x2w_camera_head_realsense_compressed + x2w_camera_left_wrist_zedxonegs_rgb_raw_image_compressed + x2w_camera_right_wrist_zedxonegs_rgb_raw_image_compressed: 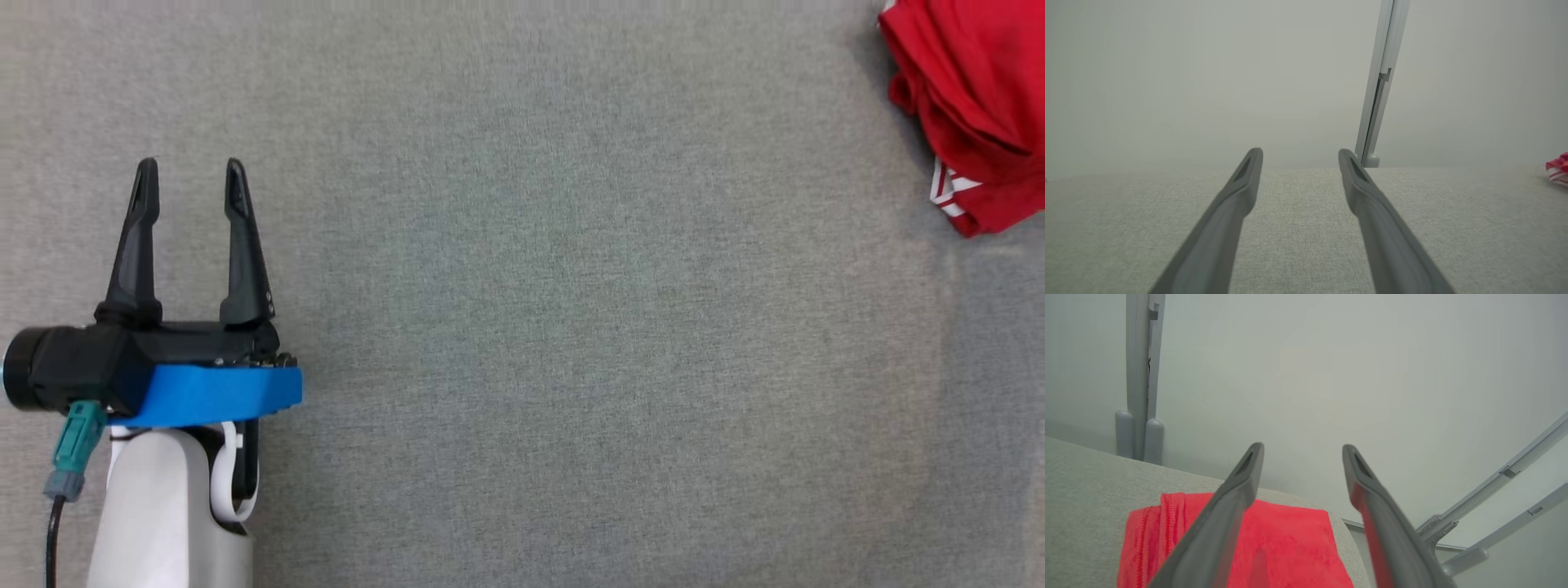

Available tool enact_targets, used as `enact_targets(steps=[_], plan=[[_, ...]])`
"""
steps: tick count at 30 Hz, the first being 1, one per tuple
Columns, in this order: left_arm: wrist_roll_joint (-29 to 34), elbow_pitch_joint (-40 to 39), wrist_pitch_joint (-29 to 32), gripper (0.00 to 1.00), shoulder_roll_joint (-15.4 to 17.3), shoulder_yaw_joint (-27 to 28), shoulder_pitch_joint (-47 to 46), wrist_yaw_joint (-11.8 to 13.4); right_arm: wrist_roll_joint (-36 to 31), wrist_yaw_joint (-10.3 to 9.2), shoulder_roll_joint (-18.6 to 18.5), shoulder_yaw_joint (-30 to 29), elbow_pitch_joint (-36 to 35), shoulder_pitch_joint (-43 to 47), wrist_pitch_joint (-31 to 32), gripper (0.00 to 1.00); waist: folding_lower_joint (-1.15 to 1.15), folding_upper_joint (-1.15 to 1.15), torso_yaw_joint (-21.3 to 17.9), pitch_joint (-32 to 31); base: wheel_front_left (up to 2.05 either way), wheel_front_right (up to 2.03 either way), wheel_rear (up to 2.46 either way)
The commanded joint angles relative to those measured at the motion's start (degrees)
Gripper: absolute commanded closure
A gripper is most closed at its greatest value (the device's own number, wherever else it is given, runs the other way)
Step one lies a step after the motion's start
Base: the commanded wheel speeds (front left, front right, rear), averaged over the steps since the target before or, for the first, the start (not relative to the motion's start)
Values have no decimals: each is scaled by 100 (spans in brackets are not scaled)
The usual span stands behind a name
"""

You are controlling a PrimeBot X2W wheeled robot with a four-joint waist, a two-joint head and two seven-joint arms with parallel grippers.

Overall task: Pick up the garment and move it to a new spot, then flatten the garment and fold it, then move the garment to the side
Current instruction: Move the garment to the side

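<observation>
The garment (976, 106) is red with white stripes at one edge, bunched in a folded heap at the far right of the grey cloth-covered table (571, 327). In the left wrist view a small piece of the garment (1558, 168) peeks in at the right edge. My left gripper (192, 175) hovers at the lower left, far from the garment, open and empty. In the right wrist view my right gripper (1302, 451) hovers above the garment (1274, 543), open, with nothing between its fingers. The garment lies near the table's rounded corner there.
A pale upright frame post (1380, 81) stands behind the table's far edge. Slanted pale bars (1502, 486) run beyond the table corner in the right wrist view. A grey wall lies behind.
</observation>
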Motion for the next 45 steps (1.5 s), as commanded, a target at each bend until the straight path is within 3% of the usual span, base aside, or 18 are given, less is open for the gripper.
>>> enact_targets(steps=[1, 13, 22, 45], plan=[[-20, 24, -25, 0, 4, 70, 113, 4, 24, -3, 149, 79, -143, 167, -70, 0, 1, 0, -51, -183, 0, 0, 0], [-67, 218, -24, 0, -56, 286, 835, 65, 425, -2, 1325, 658, -1006, 1366, -178, 0, 1, 0, 174, -1156, 0, 0, 0], [-116, 426, -24, 0, -95, 313, 1238, 93, 724, -2, 1739, 989, -1508, 2418, -179, 0, 1, 0, 358, -1764, 0, 0, 0], [-285, 625, -24, 0, -123, 22, 1762, 222, 604, -2, 2625, 77, -3014, 4806, 39, 0, 1, 0, 338, -2451, 0, 0, 0]])
